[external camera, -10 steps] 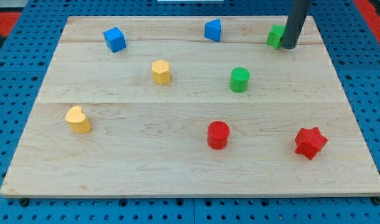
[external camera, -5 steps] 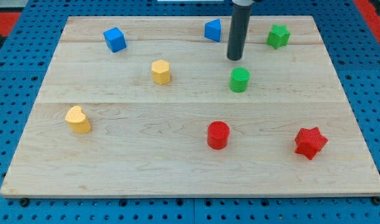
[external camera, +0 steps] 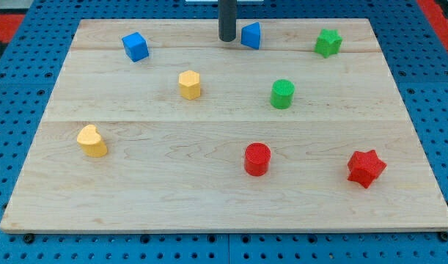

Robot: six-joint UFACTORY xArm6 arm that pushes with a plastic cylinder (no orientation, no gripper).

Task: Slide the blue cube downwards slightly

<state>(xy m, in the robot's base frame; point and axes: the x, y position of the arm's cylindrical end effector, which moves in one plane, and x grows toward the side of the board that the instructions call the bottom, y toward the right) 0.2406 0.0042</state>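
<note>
Blue cube (external camera: 135, 46): near the board's (external camera: 136, 198) top-left corner, well left of my tip.
My tip (external camera: 226, 38): a bare rod holding nothing, just left of the second blue block (external camera: 251, 35).
Writing: none readable.
Count: two blue, two yellow, two green, two red.

This looks like a robotics lab. A pale wooden surface (external camera: 209, 198) lies on a blue pegboard base (external camera: 11, 242) full of small holes, with red panels (external camera: 7, 22) at the upper corners. Small plastic blocks, such as a red star (external camera: 366, 168) and a yellow heart (external camera: 92, 140), are spread out like test pieces.
</note>
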